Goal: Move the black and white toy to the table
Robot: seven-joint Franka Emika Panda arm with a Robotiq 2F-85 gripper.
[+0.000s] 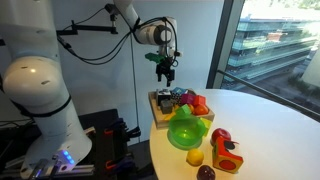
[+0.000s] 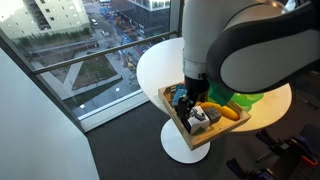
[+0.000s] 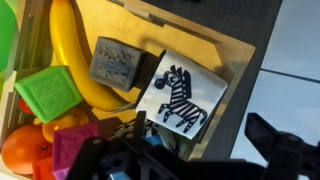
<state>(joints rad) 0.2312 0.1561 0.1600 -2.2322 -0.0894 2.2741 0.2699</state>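
The black and white toy point(image 3: 180, 95) is a block whose white top face carries a black zebra. It lies in the wooden tray point(image 3: 190, 30) near its edge, next to a grey block point(image 3: 118, 62) and a banana point(image 3: 70, 50). It also shows in an exterior view point(image 2: 200, 118). My gripper point(image 3: 190, 155) is open and empty, its fingers spread just above the zebra block without touching it. In an exterior view the gripper point(image 1: 165, 72) hangs over the tray point(image 1: 158, 108). The round white table point(image 1: 270, 120) carries the tray at its edge.
A green block point(image 3: 48, 92), pink and orange toys fill the rest of the tray. On the table stand a green bowl point(image 1: 187, 132), red toys point(image 1: 225, 140), a yellow piece point(image 1: 194, 157) and a dark maroon ball point(image 1: 206, 172). A window wall lies behind.
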